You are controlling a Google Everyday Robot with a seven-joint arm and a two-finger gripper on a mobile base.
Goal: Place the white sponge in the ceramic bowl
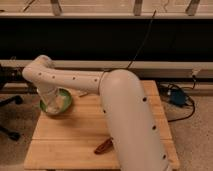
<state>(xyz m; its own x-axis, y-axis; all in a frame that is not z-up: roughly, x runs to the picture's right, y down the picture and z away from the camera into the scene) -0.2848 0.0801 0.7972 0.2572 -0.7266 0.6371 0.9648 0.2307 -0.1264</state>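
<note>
The green ceramic bowl (44, 106) sits at the far left corner of the wooden table (70, 137). My gripper (54, 100) hangs straight down into or just over the bowl and covers most of it. A pale patch (62, 103) shows inside the bowl next to the gripper; it may be the white sponge, but I cannot tell whether it is held or lying there. My white arm (125, 105) crosses the whole table from the right.
A reddish-brown object (103, 146) lies near the table's front edge. The arm hides a strip right of the table's middle. An office chair base (7, 117) stands on the floor at the left. Cables and a blue box (177, 96) lie on the floor at the right.
</note>
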